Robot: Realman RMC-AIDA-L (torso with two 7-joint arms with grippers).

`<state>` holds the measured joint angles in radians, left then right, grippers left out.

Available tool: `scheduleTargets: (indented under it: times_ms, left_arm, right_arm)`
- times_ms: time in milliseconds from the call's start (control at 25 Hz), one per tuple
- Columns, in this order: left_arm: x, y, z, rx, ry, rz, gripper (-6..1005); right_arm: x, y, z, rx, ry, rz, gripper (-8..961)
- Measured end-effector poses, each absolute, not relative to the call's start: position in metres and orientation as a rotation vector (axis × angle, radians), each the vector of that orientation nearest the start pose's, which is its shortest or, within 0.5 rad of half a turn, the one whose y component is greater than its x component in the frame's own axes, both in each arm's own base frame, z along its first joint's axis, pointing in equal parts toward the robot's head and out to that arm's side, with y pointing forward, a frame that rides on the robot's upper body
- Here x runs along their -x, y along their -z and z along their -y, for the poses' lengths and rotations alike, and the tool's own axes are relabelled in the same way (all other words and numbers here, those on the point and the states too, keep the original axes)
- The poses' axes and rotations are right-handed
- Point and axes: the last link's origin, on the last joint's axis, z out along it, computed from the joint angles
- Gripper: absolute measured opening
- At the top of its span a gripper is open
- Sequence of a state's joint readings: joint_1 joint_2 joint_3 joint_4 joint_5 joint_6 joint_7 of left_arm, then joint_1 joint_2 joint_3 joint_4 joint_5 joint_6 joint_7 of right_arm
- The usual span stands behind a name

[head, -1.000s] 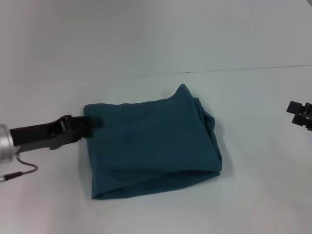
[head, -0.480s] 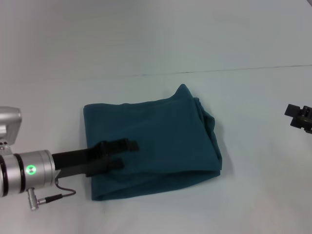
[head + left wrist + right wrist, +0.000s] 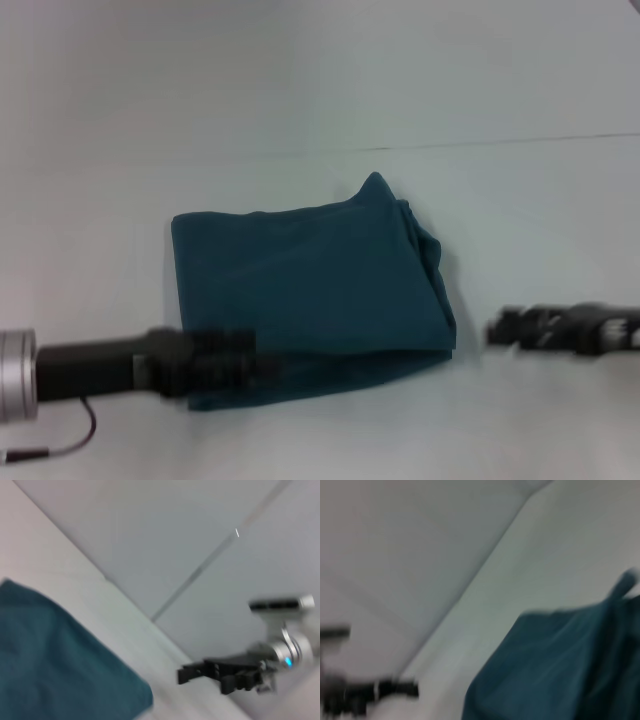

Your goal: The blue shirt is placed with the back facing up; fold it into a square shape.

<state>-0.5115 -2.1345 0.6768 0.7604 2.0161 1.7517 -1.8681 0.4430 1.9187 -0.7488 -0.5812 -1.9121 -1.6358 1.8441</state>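
Note:
The blue shirt (image 3: pixel 310 290) lies folded into a rough square in the middle of the white table, plain side up, with a small peak of cloth at its far right corner. It also shows in the left wrist view (image 3: pixel 50 665) and the right wrist view (image 3: pixel 555 665). My left gripper (image 3: pixel 262 362) is well above the shirt's near left edge, blurred by motion. My right gripper (image 3: pixel 497 329) is well above the table just right of the shirt's near right corner, also blurred. The left wrist view shows the right gripper (image 3: pixel 182 675) beyond the shirt's edge.
The white table (image 3: pixel 320 100) stretches all round the shirt. A thin dark seam line (image 3: pixel 480 143) crosses it behind the shirt. A cable (image 3: pixel 60 445) hangs under the left arm at the near left.
My left gripper has swung from the shirt's far left corner to above its near left edge. My right gripper has come in from the right edge towards the shirt's near right corner.

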Motion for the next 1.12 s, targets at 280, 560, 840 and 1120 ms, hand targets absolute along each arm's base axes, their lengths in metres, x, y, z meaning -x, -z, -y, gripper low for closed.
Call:
scheduleTargets:
  times_ms: [280,560,840,1120]
  left_arm:
    - [0.244,0.011,-0.299,2.84,0.785,1.155,846]
    - [0.248,0.021,-0.295,2.832,0.775,1.107,844]
    - [0.257,0.024,-0.284,2.844,0.782,0.945,843]
    - [0.256,0.028,-0.287,2.853,0.759,0.938,843]
  right_arm:
    - [-0.277,0.008,-0.328,2.727,-0.534,-1.232,886]
    - [-0.259,0.036,-0.328,2.725,-0.598,-1.26,886]
    - [-0.264,0.036,-0.324,2.686,-0.661,-1.314,886]
    - [-0.27,0.036,-0.321,2.72,-0.576,-1.303,885]
